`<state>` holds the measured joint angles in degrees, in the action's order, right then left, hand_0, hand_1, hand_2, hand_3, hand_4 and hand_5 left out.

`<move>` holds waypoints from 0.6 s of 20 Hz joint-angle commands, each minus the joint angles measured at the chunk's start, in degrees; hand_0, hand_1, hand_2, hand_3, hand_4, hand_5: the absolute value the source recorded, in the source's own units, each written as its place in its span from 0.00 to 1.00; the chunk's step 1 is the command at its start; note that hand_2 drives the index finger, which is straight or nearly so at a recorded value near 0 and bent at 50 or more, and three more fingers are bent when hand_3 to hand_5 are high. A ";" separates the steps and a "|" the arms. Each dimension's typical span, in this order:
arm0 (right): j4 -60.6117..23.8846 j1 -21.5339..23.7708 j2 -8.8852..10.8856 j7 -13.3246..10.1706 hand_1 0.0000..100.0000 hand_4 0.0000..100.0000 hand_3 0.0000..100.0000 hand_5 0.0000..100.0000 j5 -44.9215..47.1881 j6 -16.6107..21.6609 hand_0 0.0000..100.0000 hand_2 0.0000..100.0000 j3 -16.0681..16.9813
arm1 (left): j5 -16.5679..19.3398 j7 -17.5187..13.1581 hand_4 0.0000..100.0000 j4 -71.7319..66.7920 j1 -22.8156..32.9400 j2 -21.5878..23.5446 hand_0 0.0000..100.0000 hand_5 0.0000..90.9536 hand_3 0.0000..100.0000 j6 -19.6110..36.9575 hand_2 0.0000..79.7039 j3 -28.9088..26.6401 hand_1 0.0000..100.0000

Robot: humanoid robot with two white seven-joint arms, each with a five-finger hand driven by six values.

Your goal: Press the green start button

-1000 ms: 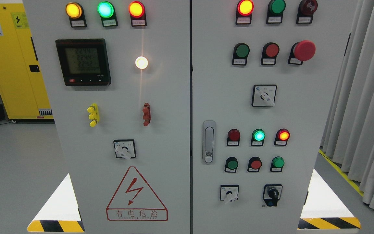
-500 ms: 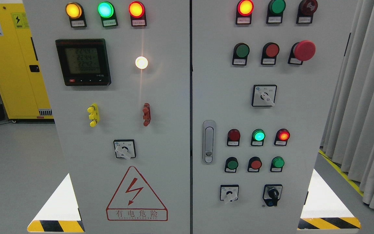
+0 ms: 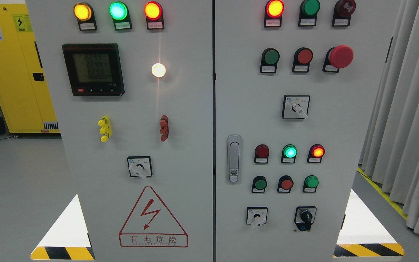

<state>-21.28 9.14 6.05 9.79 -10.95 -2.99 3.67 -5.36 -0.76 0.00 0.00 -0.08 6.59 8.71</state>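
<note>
A grey control cabinet [image 3: 195, 109] with two doors fills the head view. On the right door there are three green push buttons: one in the upper row [image 3: 271, 56], and two in the lower row, at its left [image 3: 260, 184] and at its right [image 3: 311, 181]. I cannot tell from the small labels which one is the start button. A green lamp [image 3: 290, 151] is lit above the lower row. Neither of my hands nor arms shows in the view.
Red buttons [image 3: 305, 56] [image 3: 286, 183] sit beside the green ones, and a red mushroom stop button [image 3: 340, 56] at the upper right. Rotary switches [image 3: 296, 107], a key switch [image 3: 306, 217] and a door handle [image 3: 234, 158] are on the panel. A yellow cabinet [image 3: 13, 72] stands left, curtains [image 3: 409, 109] right.
The last digit on the meter display has changed. Nothing else has moved.
</note>
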 commanded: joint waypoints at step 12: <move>-53.49 5.18 2.99 0.31 0.44 0.18 0.16 0.07 -0.74 3.32 0.20 0.00 -2.44 | 0.00 -0.03 0.00 1.23 -1.49 -3.26 0.12 0.00 0.00 0.00 0.00 -0.01 0.56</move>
<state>-49.45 13.64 6.60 10.05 -11.32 -1.69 1.24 -5.36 -0.50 0.00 0.00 -1.34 6.55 8.69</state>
